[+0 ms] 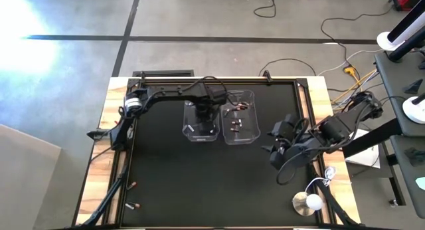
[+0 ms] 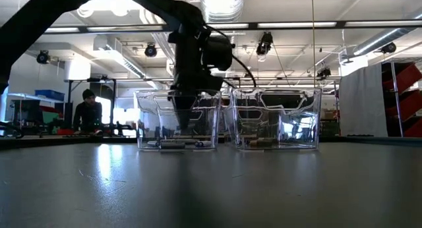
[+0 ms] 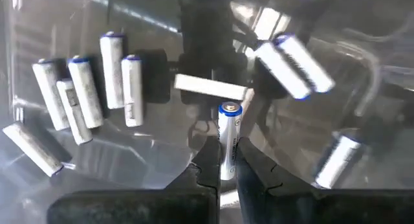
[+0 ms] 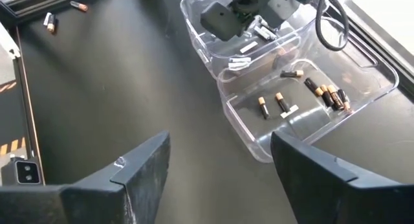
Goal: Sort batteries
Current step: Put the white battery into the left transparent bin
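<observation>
Two clear plastic bins stand side by side at the table's middle. In the left bin (image 1: 201, 121) several silvery-white batteries (image 3: 87, 94) lie on the floor. The right bin (image 4: 336, 65) holds dark batteries with copper ends (image 4: 326, 93). My left gripper (image 3: 223, 171) reaches down into the left bin (image 2: 178, 119), shut on one silvery-white battery (image 3: 228, 130). Off to the right my right gripper (image 4: 220, 162) hangs above the table, open with nothing between its fingers. Loose batteries (image 1: 133, 185) lie near the table's near left corner. My left gripper pinches the silvery-white battery by its body (image 3: 227, 160) between its two fingertips. The fingers come from above, pointing down, and lie along the battery. The battery's blue-capped end (image 3: 230, 109) sticks out below the fingers, above the bin floor.
More loose batteries (image 4: 50, 21) lie by the black frame at the table's near left. A round white object (image 1: 307, 202) and cables sit at the near right corner. A person (image 2: 87, 111) stands in the room beyond the table.
</observation>
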`<action>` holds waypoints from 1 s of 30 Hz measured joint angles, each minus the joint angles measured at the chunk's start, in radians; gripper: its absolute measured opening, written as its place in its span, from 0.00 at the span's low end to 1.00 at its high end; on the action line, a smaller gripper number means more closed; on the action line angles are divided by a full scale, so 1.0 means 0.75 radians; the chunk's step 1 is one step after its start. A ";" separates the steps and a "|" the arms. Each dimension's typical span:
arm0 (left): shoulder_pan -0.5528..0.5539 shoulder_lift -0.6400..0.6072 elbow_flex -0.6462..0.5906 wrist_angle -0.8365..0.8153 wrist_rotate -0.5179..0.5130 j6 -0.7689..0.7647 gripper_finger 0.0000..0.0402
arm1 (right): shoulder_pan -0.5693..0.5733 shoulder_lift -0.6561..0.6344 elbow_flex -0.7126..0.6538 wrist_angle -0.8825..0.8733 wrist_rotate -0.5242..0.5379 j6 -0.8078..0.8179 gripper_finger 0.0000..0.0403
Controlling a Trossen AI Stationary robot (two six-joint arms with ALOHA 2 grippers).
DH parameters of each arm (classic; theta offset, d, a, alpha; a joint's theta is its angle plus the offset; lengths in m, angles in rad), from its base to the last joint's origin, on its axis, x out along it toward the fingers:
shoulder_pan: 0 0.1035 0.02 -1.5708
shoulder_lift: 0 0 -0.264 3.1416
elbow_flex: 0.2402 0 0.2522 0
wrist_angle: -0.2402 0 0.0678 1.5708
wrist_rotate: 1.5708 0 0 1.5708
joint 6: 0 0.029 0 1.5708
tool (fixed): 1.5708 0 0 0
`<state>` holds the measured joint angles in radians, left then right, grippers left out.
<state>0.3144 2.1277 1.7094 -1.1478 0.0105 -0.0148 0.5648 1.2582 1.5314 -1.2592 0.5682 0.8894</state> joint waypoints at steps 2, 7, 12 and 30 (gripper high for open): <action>0.007 0.000 -0.032 0.021 -0.001 -0.028 0.02 | 0.000 0.006 0.000 0.000 0.000 0.000 0.66; 0.011 0.001 -0.078 0.058 -0.002 -0.139 0.02 | -0.001 0.019 0.000 0.000 0.001 -0.001 0.67; 0.011 0.001 -0.084 0.135 -0.003 -0.193 0.02 | -0.001 0.020 -0.001 0.002 0.001 0.000 0.67; 0.005 0.078 -0.079 0.167 -0.085 -0.217 0.07 | -0.001 0.019 -0.001 0.010 0.001 0.021 0.72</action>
<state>0.3183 2.1860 1.6501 -1.0222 -0.0532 -0.1780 0.5640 1.2728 1.5311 -1.2514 0.5686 0.9054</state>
